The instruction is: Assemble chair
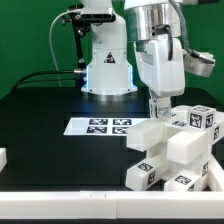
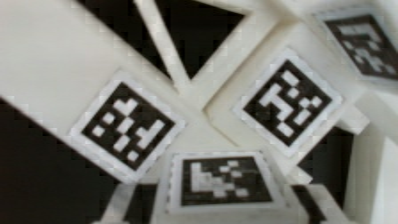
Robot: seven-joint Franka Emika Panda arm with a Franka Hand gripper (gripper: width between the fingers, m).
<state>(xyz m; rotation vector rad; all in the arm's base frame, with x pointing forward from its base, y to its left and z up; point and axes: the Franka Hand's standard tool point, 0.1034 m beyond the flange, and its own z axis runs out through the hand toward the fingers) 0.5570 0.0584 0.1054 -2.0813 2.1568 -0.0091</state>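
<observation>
In the exterior view, the robot arm (image 1: 150, 45) comes down from the top right of the frame over a black table (image 1: 40, 125). Its base (image 1: 108, 62) stands at the upper middle, with dark cables trailing toward the exterior view's left. The gripper (image 1: 159, 106) hangs just right of centre, its fingers pointing down into a cluster of white chair parts (image 1: 175, 150) that fills the lower right of the frame. The parts are chunky blocks and bars piled against one another, several showing small black-and-white tags on their faces. The fingertips reach the top of the pile, beside a tagged block (image 1: 198, 118) at the right. Whether the fingers are clamped on a piece or merely set around it cannot be told from this angle. The marker board (image 1: 100, 126) lies flat on the table in the middle of the frame, just to the left of the pile. A small white piece (image 1: 3, 158) sits at the left edge, well apart from the rest.

In the wrist view, the white chair parts (image 2: 214, 110) crowd the whole frame at very close range, blurred. Three tags stand out: one (image 2: 128, 123) at centre left, one (image 2: 285, 98) at centre right, and one (image 2: 221, 177) at the lower middle. Black table shows through gaps at the top. The fingers cannot be made out here, so the grip remains unclear.
</observation>
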